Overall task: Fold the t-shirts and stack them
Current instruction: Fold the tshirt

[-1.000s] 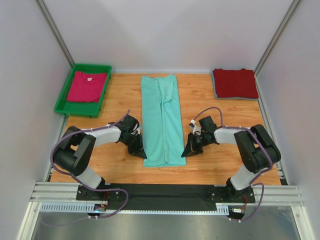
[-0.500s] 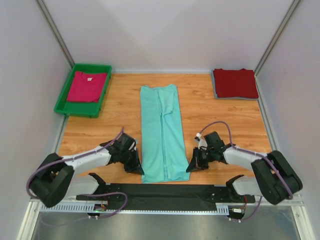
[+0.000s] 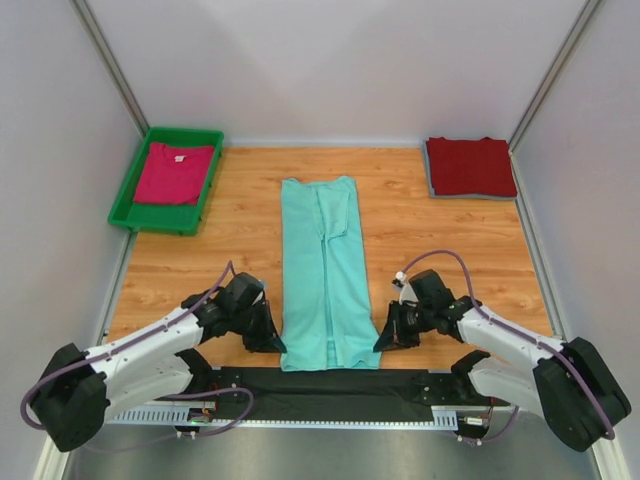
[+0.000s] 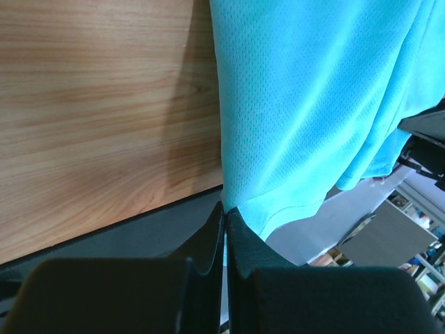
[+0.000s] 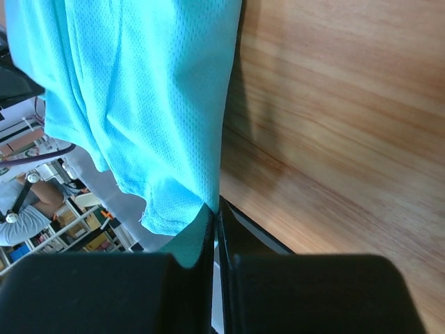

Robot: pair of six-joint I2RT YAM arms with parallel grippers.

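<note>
While both arms reach low over the near edge of the light wooden table (image 3: pixel 440 250), the long mint-teal cloth t-shirt (image 3: pixel 322 262) lies flat in the middle of the board. It is folded into a narrow strip that runs from the far side toward the arm bases. Its near hem reaches the table's front edge, just at the black strip (image 3: pixel 330 385) that joins the 2 bases.

The left gripper (image 3: pixel 277 345) sits at the strip's near left corner, and the right gripper (image 3: pixel 381 343) at its near right corner. In the left wrist view the 2 black fingers (image 4: pixel 207 238) are pressed together with the teal edge caught at their tips. The right wrist view shows the same on the other side, its fingers (image 5: pixel 245 233) closed tight on the mesh fabric at the hem. In both wrist views the cloth rises from the tips in soft folds, with the wood grain beside it.

At the far right corner of the table the dark red cloth t-shirt (image 3: pixel 470 166) lies folded into a neat rectangle, well apart from the teal one. At the far left, the magenta-pink t-shirt (image 3: pixel 174 172) lies folded inside the green plastic tray (image 3: pixel 186 134), which sits at a slight slant against the left wall.
</note>
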